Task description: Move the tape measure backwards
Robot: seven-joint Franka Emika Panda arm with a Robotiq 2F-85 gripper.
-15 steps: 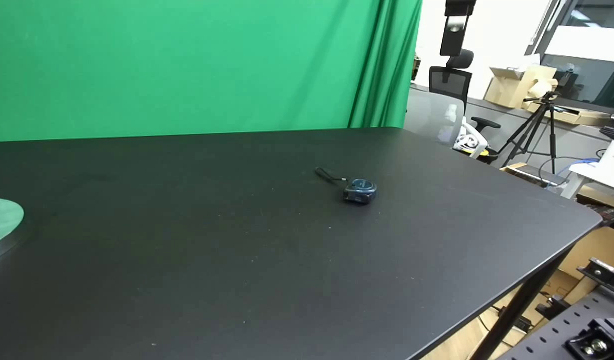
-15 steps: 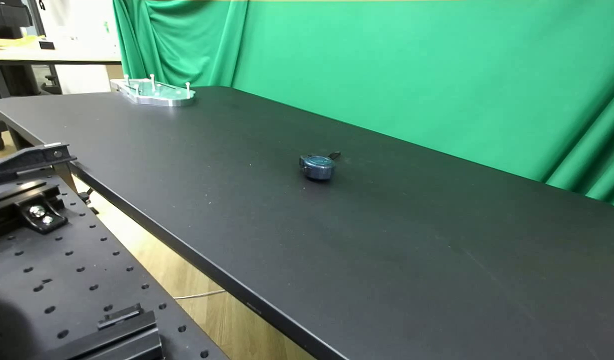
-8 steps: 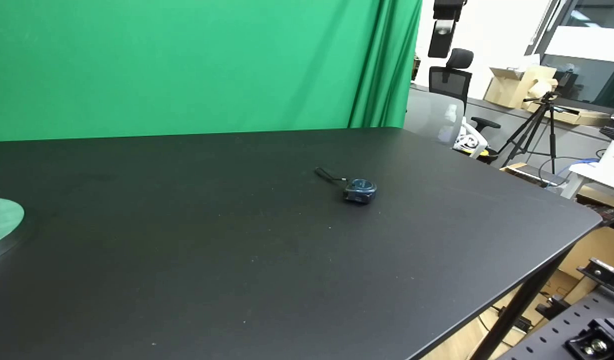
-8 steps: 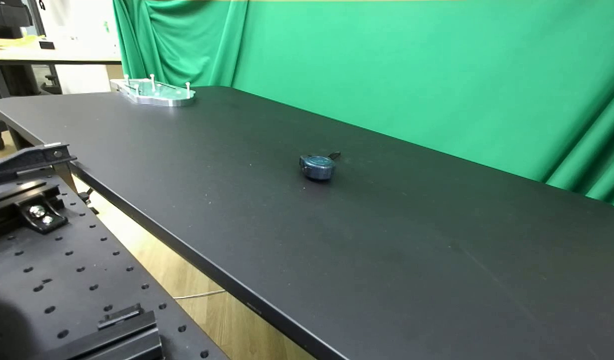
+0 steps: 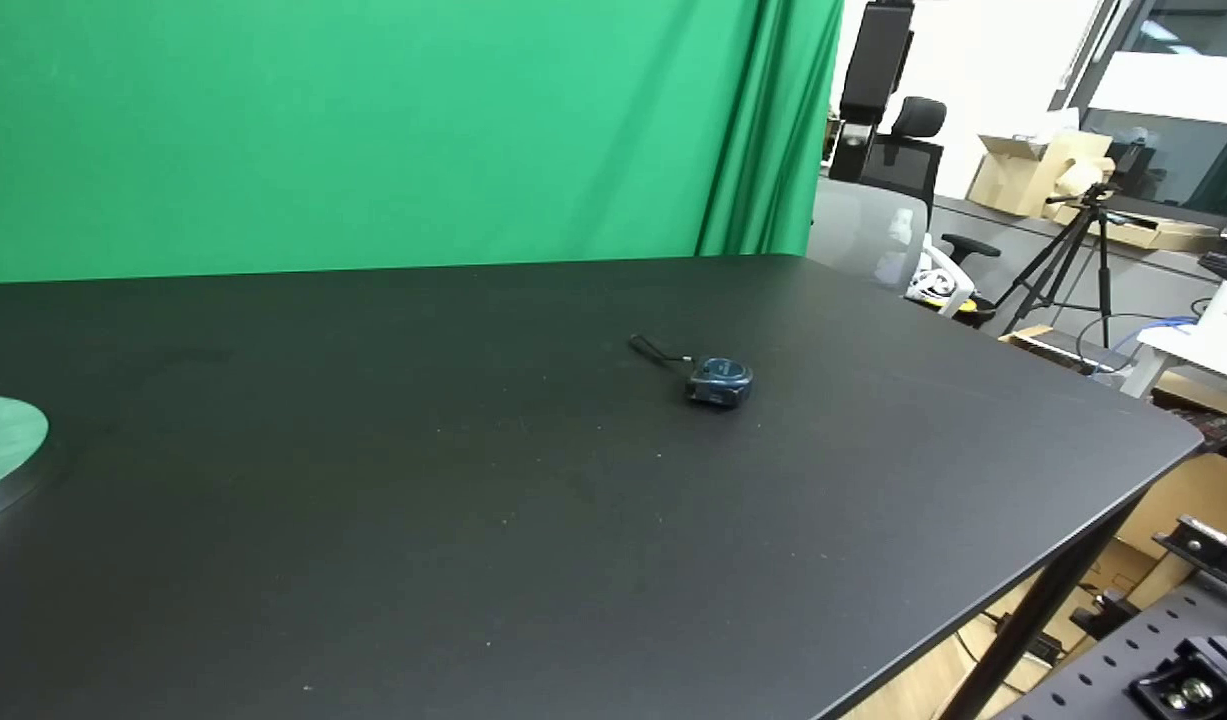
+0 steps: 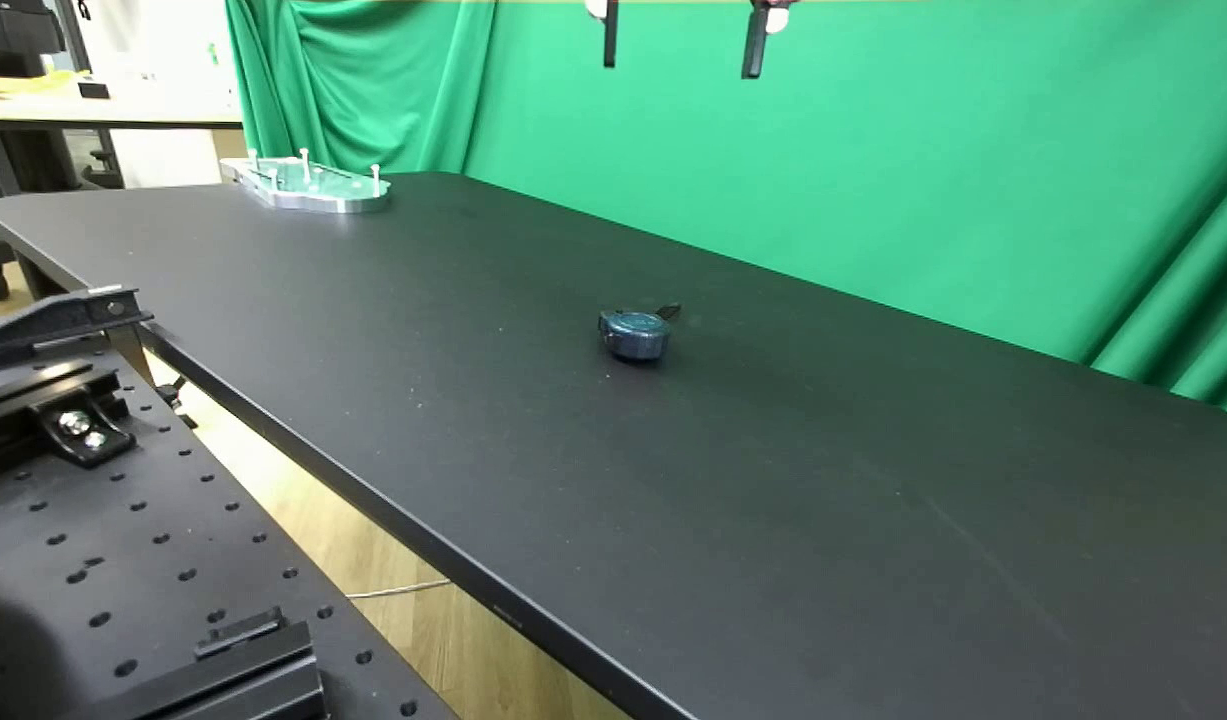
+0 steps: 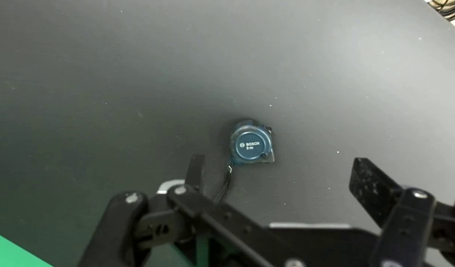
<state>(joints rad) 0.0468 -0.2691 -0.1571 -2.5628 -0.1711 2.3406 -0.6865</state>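
Hovering, jaws wide apart, the black two-fingered gripper [image 7: 277, 163] presumably leaves room to straddle the rounded blue-and-black tape measure [image 7: 250, 144].

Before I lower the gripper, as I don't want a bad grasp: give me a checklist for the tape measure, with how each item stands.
1. Open gripper: ok; its fingers stand wide apart.
2. Nothing held: ok; the tape measure lies on the table.
3. Grip centred on the tape measure: not ok; in the wrist view it looks nearer the finger at picture left.
4. Grip at grasp height: not ok; in an exterior view the fingers hang above the table.
5. Path clear of the strap: cannot tell; in the wrist view the gripper hides its end.
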